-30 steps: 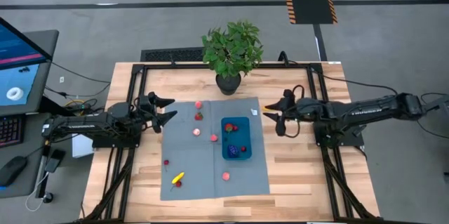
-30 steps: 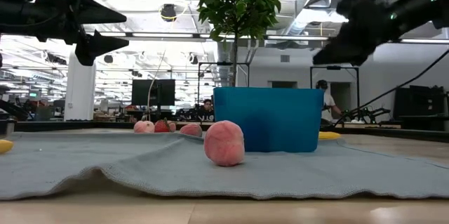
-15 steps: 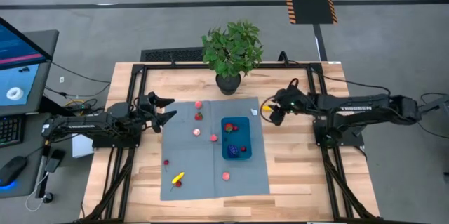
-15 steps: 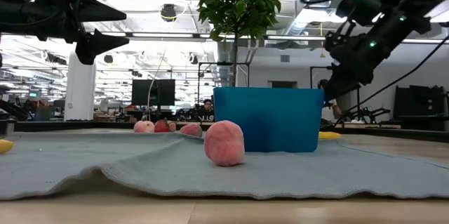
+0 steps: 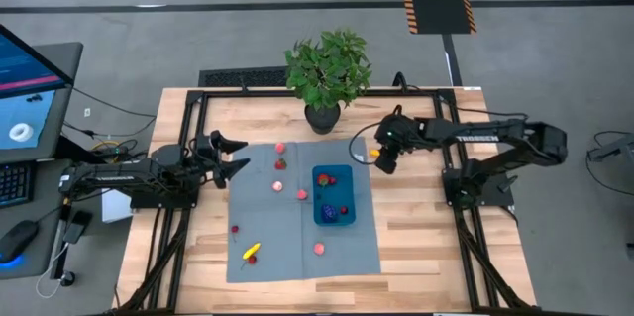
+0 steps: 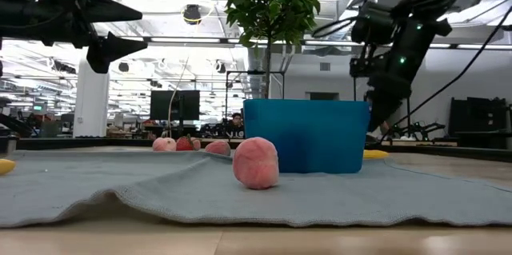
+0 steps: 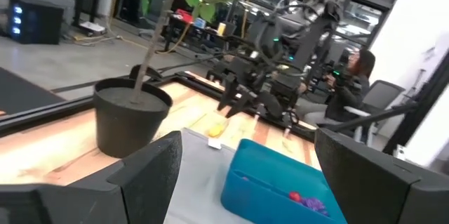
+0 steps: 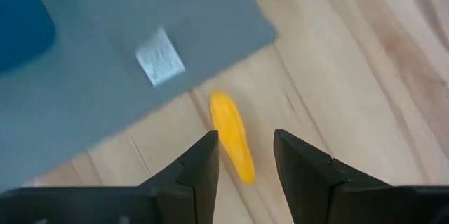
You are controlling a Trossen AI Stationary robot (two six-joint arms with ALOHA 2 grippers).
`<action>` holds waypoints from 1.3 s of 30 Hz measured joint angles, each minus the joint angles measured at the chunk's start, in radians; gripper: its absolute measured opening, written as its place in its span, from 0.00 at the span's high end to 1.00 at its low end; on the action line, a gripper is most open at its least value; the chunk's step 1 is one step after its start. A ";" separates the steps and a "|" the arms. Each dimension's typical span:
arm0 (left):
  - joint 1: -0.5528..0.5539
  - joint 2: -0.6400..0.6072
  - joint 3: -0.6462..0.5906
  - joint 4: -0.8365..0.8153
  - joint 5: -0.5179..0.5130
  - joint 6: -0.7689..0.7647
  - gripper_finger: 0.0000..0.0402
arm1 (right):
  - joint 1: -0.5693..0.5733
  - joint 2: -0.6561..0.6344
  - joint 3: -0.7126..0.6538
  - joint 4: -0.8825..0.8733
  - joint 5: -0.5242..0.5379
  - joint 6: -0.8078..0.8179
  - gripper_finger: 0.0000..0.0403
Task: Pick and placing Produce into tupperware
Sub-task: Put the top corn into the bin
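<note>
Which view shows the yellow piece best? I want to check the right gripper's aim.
The right wrist view: the yellow piece lies on bare wood between the open right gripper fingers. High view shows a speck; low view a sliver; left wrist view a distant bit.

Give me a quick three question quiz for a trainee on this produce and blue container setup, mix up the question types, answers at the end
1. True or false: the yellow produce piece under the right gripper lies on the grey mat.
2. Where does the left gripper hover?
A. over the tupperware
B. at the mat's left edge
C. over the potted plant
3. Fill in: the right gripper's fingers are open, one on each side of the ____ piece.

Key
1. False: it lies on bare wood, just off the mat's corner.
2. B
3. yellow
</note>
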 joint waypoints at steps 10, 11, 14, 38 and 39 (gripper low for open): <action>0.000 0.000 0.000 0.008 0.005 -0.001 0.21 | -0.042 0.087 0.035 -0.092 -0.023 -0.089 0.60; 0.000 0.000 0.000 0.008 0.004 -0.001 0.21 | -0.045 0.096 0.035 -0.087 -0.024 -0.096 0.60; 0.000 0.000 0.000 0.008 0.005 -0.002 0.21 | -0.055 0.118 0.035 -0.071 -0.025 -0.112 0.60; 0.000 0.000 0.000 0.008 0.004 -0.015 0.21 | -0.069 0.204 0.034 0.007 -0.117 -0.149 0.87; 0.000 0.000 0.000 0.008 0.005 -0.015 0.21 | -0.069 0.204 0.034 0.007 -0.121 -0.151 0.91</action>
